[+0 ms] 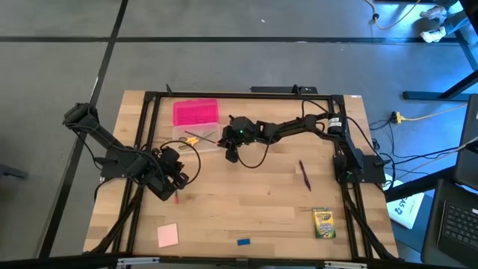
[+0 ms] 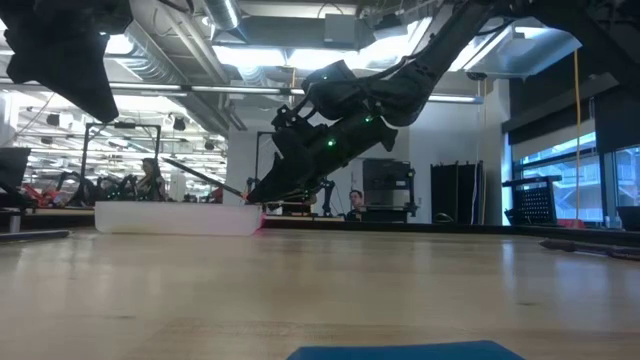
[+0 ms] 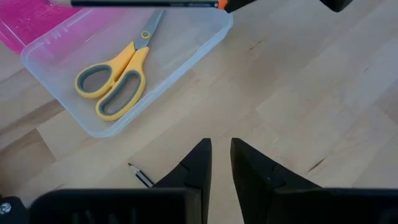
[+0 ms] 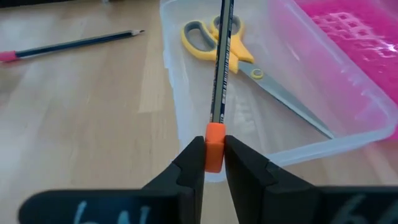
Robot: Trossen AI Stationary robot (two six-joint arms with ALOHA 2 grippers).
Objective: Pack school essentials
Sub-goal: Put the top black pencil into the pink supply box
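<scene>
My right gripper (image 4: 214,163) is shut on a dark pencil (image 4: 221,68) that reaches out over the clear plastic box (image 1: 196,140). The yellow-handled scissors (image 4: 214,40) lie in that box. In the low view the gripper (image 2: 262,195) hangs just above the box's near rim. My left gripper (image 3: 221,163) hovers over bare wood near the table's left side, its fingers a narrow gap apart with nothing between them. A second pencil (image 4: 68,42) lies on the table by it. The dark red pen (image 1: 305,175), the crayon box (image 1: 323,223), the pink notepad (image 1: 167,235) and the blue eraser (image 1: 243,241) all lie flat on the table. My right gripper pinches the pencil by its orange eraser end (image 4: 214,146) between the two fingertips. The fingers lie along the pencil, slanting down from the table's right side. The pencil is lifted clear and points away from the fingers, over the scissors in the box.
The pink lid (image 1: 196,112) lies next to the box on its far side. A black frame (image 1: 149,97) runs around the table's edges. Bare wood spreads between the box and the items along the near edge. People sit in the room beyond.
</scene>
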